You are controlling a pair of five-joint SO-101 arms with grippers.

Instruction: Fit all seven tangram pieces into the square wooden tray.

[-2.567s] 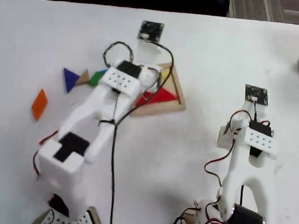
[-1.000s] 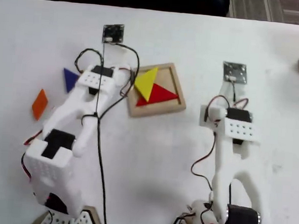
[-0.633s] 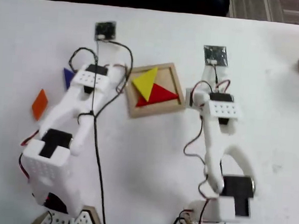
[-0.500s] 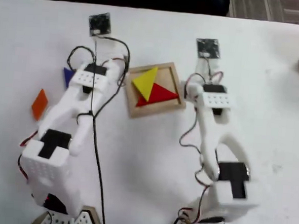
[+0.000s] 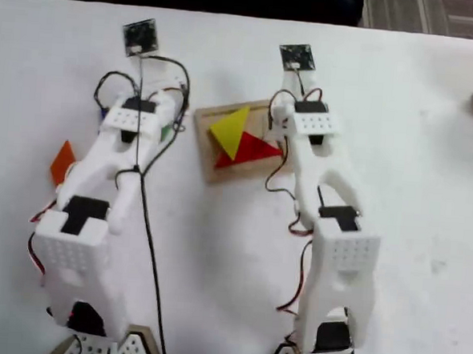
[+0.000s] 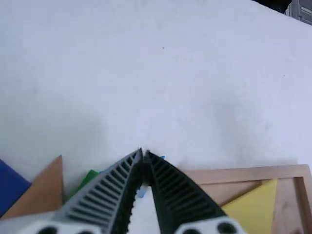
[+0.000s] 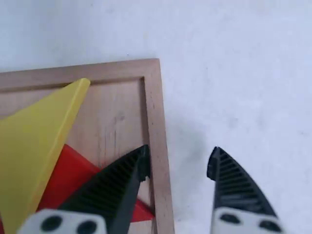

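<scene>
Currently, in the high view, the orange piece [image 5: 62, 162] lies alone at mid-left, nearest the arm bases and apart from the rest. Further up the frame, the left pincer [image 6: 144, 156] sits over the loose cluster just left of the tray [image 7: 153, 122], fingers closed tip to tip. A light-blue sliver [image 6: 141, 191] shows under them; whether it is gripped I cannot tell. The brown triangle [image 6: 46, 187], green piece [image 6: 87, 178] and blue piece [image 6: 9, 187] lie just beside those fingers. The right pincer [image 7: 179, 163] is wide, straddling the tray's right rim, with one finger over the red triangle [image 7: 73, 178] and the other outside. The tray holds that and the yellow triangle [image 7: 39, 146], touching; five pieces remain outside. Judgement: the left arm is nearer the loose pieces.
</scene>
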